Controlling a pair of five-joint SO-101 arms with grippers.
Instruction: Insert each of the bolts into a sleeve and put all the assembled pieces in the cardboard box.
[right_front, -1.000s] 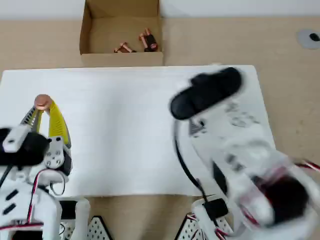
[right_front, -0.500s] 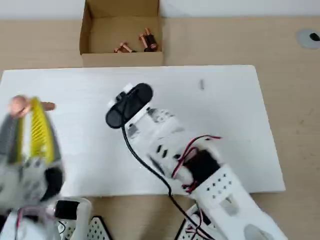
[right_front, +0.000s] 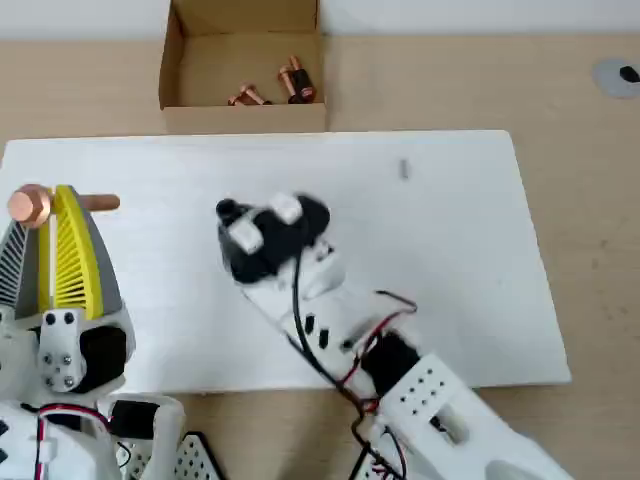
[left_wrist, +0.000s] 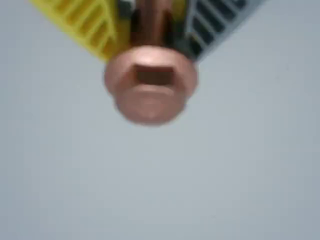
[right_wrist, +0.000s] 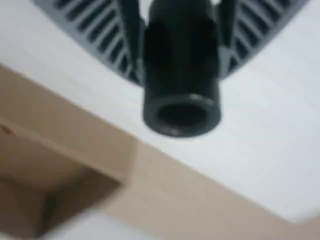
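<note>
Bolt (right_front: 98, 203) is grasped in the left end effector (right_front: 55, 200), crosswise between the yellow and grey fingers, near the left edge of the white sheet (right_front: 450, 280). Its head sticks out on the outer side and its shaft points toward the middle of the sheet. The right end effector (right_wrist: 181, 30) is clenched on a black sleeve (right_wrist: 181, 85), whose open end sticks out past the fingers. It is over the middle of the sheet, apart from the bolt. Between them the sheet is bare, and the right half is also open. The box (right_front: 245, 120) stands on the tabletop (right_front: 580, 200) against the far edge of the sheet, with assembled pieces (right_front: 296, 80) inside.
</note>
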